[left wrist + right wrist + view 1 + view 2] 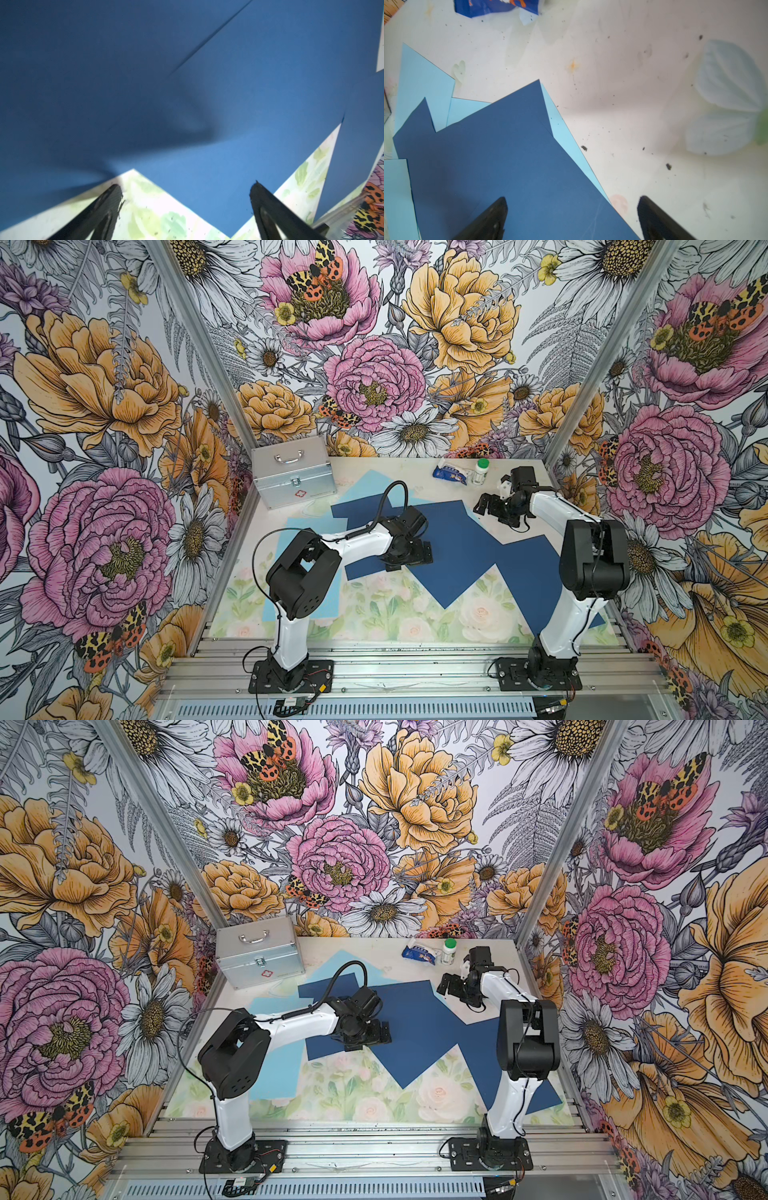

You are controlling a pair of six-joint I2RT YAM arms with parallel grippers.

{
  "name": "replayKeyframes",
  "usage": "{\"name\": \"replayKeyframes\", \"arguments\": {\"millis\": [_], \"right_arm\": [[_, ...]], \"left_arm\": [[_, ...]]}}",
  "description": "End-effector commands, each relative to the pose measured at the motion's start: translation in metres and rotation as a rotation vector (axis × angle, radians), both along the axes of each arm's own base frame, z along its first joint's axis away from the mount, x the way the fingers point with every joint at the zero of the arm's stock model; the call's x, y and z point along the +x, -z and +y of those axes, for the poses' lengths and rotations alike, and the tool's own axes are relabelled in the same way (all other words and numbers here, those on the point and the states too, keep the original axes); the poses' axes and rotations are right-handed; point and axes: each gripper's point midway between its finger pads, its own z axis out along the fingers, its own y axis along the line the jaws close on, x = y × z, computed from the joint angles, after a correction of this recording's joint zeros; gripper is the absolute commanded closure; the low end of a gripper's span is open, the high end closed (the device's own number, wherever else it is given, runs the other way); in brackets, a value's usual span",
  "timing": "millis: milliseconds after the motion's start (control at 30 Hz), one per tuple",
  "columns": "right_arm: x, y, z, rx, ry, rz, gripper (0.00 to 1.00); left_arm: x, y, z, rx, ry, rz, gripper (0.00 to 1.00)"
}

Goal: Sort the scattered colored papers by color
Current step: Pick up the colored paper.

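Several dark navy papers [457, 547] [415, 1023] lie overlapping across the table's middle and right. Light sky blue papers [365, 485] [274, 1065] show behind them and at the left, partly under the left arm. My left gripper [409, 560] [368, 1038] hangs open low over a navy sheet's near corner [187, 83], one finger over the floral mat. Nothing sits between the tips of the left gripper [186, 185]. My right gripper [494, 512] [572, 199] is open above the far right edge of a navy sheet [508, 155], where a light blue strip [566, 133] peeks out.
A silver case [293, 477] stands at the back left. A blue-and-white packet [451, 472] and a white bottle with a green cap [481, 471] sit at the back right. The floral mat [395, 614] covers the table front.
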Motion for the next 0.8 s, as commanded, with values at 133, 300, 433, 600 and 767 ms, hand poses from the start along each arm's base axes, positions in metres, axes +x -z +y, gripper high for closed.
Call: {"name": "replayKeyframes", "arguments": {"millis": [133,300,433,600,767], "right_arm": [[-0.011,0.02,0.017,0.047,-0.061,0.073,0.04],[-0.027,0.038,0.018,0.011,-0.079,0.136,0.04],[-0.038,0.051,0.019,0.004,-0.091,0.19,0.04],[-0.044,0.051,0.028,0.052,-0.113,0.217,0.06],[-0.048,0.052,0.032,0.067,-0.138,0.245,0.11]], "left_arm": [[-0.016,-0.007,-0.009,-0.138,-0.1,0.096,0.01],[-0.029,0.024,-0.02,-0.116,-0.101,0.189,0.01],[-0.029,0.041,-0.023,-0.119,-0.125,0.226,0.01],[-0.022,0.065,-0.029,-0.148,-0.164,0.287,0.01],[-0.012,0.081,-0.031,-0.157,-0.187,0.307,0.01]]}}
